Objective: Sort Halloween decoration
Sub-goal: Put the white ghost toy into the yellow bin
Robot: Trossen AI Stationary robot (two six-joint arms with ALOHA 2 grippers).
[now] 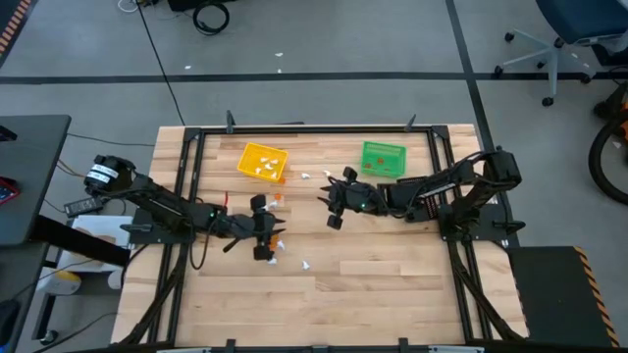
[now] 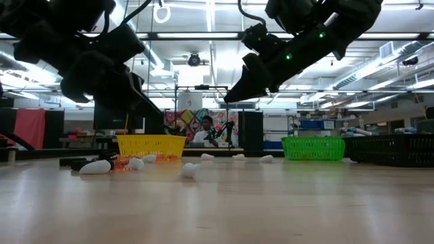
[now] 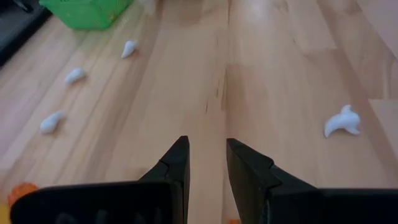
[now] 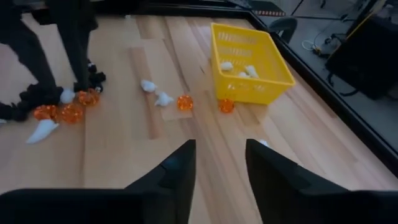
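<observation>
The Halloween decoration lies scattered on the wooden table: white trinkets, orange ones and small black ones. A few white trinkets lie inside the yellow bin. My left gripper hovers open left of the table's middle, near the orange cluster, nothing between its fingers. My right gripper is open too and hangs above the table's middle, pointing toward the yellow bin, holding nothing.
A green bin stands at the far right of the table, and a black bin shows at the right in the low view. Bare wood stretches along the near side. A person sits in the room behind.
</observation>
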